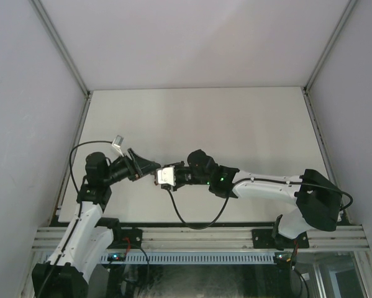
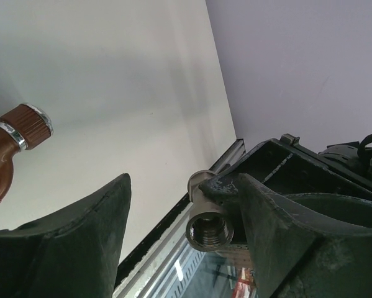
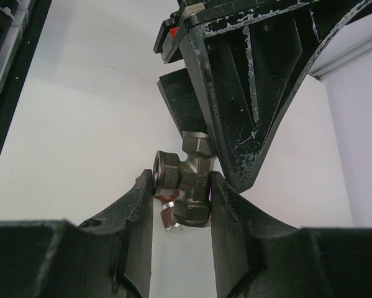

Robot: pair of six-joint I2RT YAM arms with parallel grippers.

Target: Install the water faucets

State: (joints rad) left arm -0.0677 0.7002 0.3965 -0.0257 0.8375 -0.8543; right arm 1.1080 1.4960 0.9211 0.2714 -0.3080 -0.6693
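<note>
Metal fitting (image 2: 205,218) — threaded bore, left wrist only

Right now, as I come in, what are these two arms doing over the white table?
The right gripper is shut on a small silver metal tee fitting, held over the white table. The left gripper faces it with jaws open; the fitting shows between its fingers, not gripped. The small red-brown tap with a ribbed knob is off to one side, in neither gripper. The two parts are not yet joined.

Glossy silver metal fitting (image 3: 187,180), shiny red-brown tap body (image 2: 0,167), worn matt black left end effector (image 2: 184,198)
</note>
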